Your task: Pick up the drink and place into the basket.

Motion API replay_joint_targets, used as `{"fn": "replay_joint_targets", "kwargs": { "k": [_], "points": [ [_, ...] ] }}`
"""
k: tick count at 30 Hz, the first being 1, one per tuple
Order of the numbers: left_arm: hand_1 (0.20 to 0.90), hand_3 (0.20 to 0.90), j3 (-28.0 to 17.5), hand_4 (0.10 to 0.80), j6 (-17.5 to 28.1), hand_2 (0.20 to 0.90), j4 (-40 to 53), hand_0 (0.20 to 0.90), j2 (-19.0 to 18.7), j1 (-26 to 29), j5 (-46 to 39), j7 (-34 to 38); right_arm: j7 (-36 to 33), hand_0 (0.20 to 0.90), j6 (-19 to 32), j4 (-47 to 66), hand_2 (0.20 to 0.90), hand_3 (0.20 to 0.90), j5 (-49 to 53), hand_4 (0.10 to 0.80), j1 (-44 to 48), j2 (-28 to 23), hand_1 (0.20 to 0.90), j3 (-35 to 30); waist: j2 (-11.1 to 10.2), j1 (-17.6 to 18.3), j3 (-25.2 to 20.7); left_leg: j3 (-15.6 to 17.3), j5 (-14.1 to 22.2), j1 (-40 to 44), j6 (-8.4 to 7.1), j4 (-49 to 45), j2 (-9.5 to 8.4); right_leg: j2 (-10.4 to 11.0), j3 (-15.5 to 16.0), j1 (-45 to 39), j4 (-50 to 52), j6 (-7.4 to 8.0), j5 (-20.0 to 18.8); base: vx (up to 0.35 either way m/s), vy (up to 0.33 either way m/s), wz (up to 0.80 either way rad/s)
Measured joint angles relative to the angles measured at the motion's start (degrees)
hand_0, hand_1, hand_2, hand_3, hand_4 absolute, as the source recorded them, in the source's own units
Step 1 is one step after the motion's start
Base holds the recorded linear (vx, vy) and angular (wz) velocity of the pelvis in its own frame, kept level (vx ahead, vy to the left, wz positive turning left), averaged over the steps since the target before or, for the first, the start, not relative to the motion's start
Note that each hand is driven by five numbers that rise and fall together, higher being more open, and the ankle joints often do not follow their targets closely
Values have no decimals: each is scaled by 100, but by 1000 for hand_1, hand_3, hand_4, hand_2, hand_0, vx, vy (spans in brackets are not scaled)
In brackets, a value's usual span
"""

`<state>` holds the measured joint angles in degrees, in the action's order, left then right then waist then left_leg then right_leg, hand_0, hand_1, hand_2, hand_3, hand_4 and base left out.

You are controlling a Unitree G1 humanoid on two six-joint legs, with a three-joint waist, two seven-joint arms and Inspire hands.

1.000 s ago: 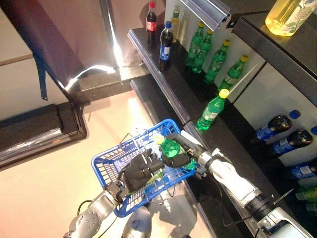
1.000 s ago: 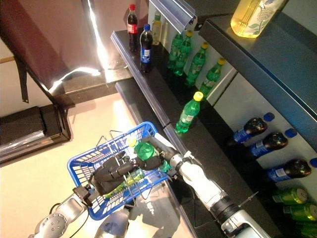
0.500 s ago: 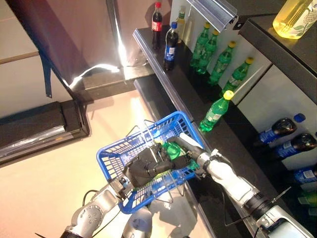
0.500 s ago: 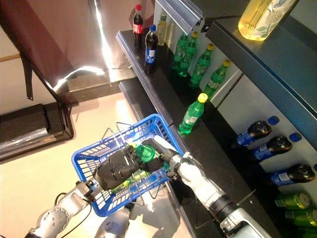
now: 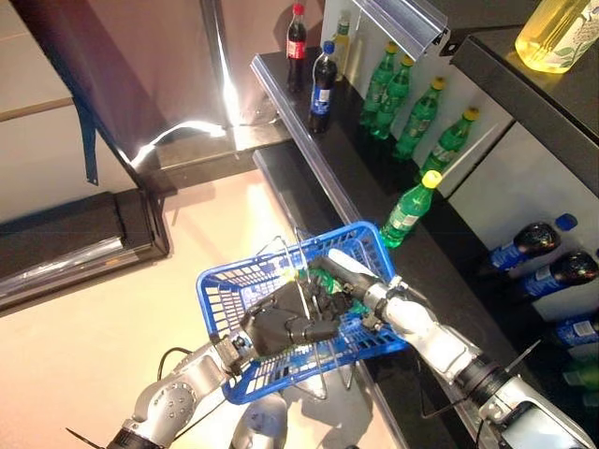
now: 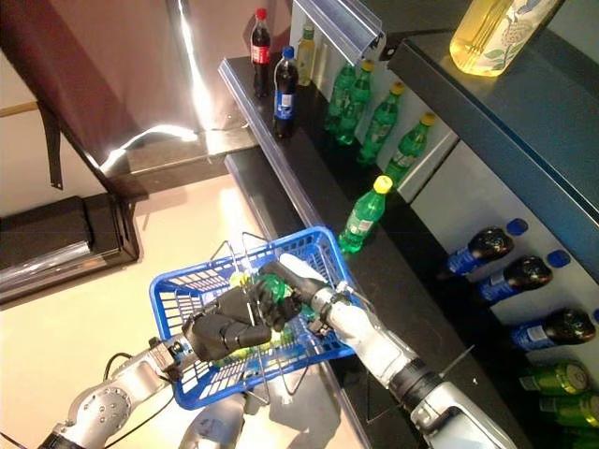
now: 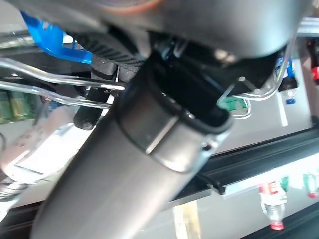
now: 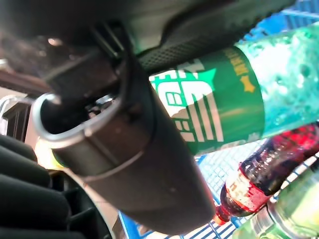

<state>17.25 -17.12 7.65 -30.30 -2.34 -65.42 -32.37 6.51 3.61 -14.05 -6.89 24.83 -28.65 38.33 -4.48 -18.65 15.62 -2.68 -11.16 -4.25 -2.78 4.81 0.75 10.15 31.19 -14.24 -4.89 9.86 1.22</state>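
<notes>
Blue basket (image 5: 225,290): plastic mesh with wire handles, carried at the robot's front beside the dark shelf unit (image 5: 309,140).
Left hand (image 5: 281,327): curled round the basket's wire handles, clamped on them and carrying the basket.
Right hand (image 5: 329,281): reaches into the basket from the shelf side, wrapped around a green drink bottle (image 8: 224,107); the wrist view shows the thumb pressed across its label.
Green drink bottle: inside the basket, tilted, its yellow cap (image 5: 289,276) toward the basket's middle, in the right hand's grip.
Other contents: a dark cola-like bottle with a red label (image 8: 251,186) and another pale green bottle (image 8: 279,214) lie in the basket beneath the held one.
Shelf: a lone green bottle (image 5: 404,210) with a yellow cap stands near the front edge, just beyond the basket; four more green bottles (image 5: 416,122) stand in a row further back, and two dark cola bottles (image 5: 318,79) at the far end.
Lower rack: dark bottles with blue labels (image 5: 529,243) lie on their sides.
</notes>
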Motion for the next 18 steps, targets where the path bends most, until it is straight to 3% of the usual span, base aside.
{"fn": "replay_joint_targets", "kwargs": {
  "k": [9,18],
  "points": [
    [300,200,10,100,-3,300,42,300,-37,246,99,-77,224,300,-1,-91,300,200,-251,100,142,104,300,465,0,-22,0,-4,2,0,-3,0,0,0,3,-2,0,1,1,0,0,0],
    [300,200,21,100,-3,300,316,300,-37,341,102,-97,231,300,-3,-117,300,200,-277,100,175,192,300,473,0,-28,0,-61,1,0,-2,-1,-15,-2,13,-14,0,6,8,0,1,0]
  ]
}}
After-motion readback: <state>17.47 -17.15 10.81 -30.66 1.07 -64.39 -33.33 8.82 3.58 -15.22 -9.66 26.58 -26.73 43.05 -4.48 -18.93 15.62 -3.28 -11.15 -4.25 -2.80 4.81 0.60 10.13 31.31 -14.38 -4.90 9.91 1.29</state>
